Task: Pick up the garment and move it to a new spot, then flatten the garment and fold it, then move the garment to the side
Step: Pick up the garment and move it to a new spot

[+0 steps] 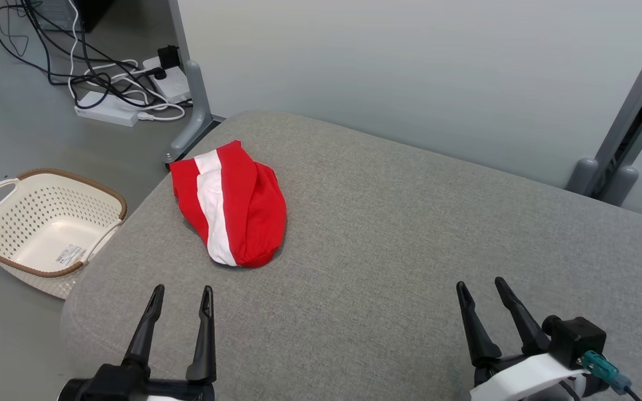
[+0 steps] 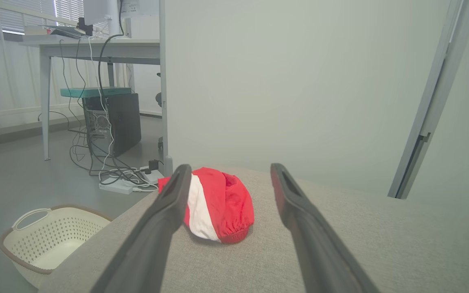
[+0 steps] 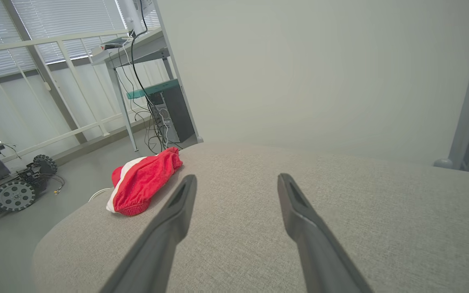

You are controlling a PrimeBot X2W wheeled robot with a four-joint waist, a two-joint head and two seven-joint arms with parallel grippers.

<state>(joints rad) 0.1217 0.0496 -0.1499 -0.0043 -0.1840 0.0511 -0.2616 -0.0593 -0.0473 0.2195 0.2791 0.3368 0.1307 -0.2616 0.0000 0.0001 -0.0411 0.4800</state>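
Garment (image 1: 229,206): red, white stripe, a compact bundle near the far left edge of the grey surface (image 1: 382,234). Left gripper (image 1: 183,288) and right gripper (image 1: 480,283) sit at the near edge, fingers apart, empty. Bundle looks crumpled, not folded; task probably still to be done, not certain.

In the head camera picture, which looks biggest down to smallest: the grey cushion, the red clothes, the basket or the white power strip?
1. grey cushion
2. basket, only a little bigger-looking than the garment; it sits lower, on the floor, so this is unsure
3. garment
4. power strip
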